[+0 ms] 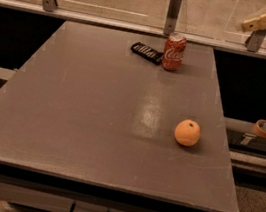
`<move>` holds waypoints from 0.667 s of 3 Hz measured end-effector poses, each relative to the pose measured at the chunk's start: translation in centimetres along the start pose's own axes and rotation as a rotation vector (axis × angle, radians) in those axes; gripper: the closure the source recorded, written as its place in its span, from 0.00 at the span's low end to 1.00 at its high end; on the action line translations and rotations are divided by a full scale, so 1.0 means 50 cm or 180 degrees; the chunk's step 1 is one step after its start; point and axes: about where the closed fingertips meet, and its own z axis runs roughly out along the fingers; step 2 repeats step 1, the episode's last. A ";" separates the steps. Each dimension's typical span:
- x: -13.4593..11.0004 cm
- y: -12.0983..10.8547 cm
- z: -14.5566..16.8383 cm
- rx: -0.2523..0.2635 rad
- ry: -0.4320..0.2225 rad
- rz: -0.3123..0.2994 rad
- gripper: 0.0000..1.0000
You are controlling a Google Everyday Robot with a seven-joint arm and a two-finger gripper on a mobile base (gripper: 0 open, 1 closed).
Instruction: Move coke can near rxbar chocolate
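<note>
Far back on table (70,118) coke can (174,52) beside rxbar chocolate (146,52); orange (187,132) apart; gripper (249,24) aloft right, grip unclear

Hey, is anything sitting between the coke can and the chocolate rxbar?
Nothing visible. The coke can stands right beside the rxbar chocolate; the orange lies well off toward the front. The gripper hovers high at the far right, away from both.
</note>
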 end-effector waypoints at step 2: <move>-0.001 0.000 0.001 -0.0002 -0.0001 -0.0002 0.00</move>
